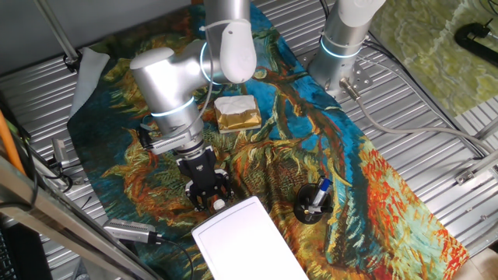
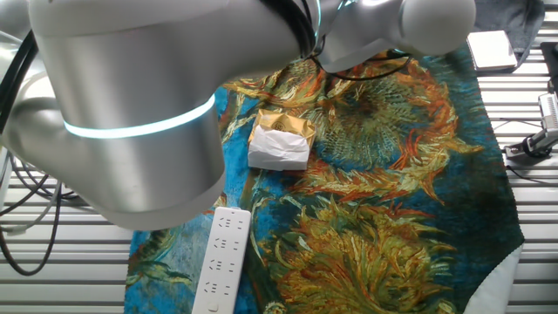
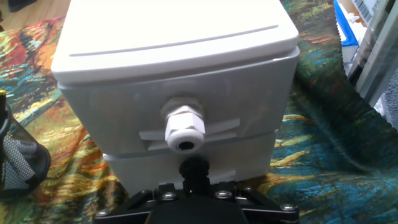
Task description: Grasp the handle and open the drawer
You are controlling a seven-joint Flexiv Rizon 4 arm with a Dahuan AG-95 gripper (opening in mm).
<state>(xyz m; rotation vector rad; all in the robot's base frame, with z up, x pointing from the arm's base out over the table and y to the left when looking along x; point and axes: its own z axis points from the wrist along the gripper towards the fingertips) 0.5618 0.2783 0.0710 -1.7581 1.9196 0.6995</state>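
The drawer (image 3: 186,127) fills the middle of your hand view, its front face turned to the camera and sitting flush under the lid of its flat white box (image 3: 174,28). The handle (image 3: 185,129), a small round white knob, stands out at the centre of that face, slightly left of the frame's middle. Along the bottom edge of that view you see the black fingers of the gripper (image 3: 194,193) at a black knob below the white one, but you cannot tell there how wide the fingertips stand.

In the one fixed view, the white box (image 1: 245,241) lies at the lower centre of the frame on the patterned cloth (image 1: 373,179). The gripper (image 1: 208,194) hangs just at the box's upper left end, black fingers (image 1: 196,194) pointing down toward it. A small white round shape shows between them, but from that angle you cannot tell whether they touch the knob or are spread beside it.

A black round holder with pens (image 1: 314,204) stands to the right of the box, close by. A gold-foil block with a white top (image 1: 236,113) sits above centre, well apart from the gripper.

In the other fixed view, the arm (image 2: 131,105) blocks most of the upper left; the foil block (image 2: 281,139) and a white power strip (image 2: 222,262) show below it.
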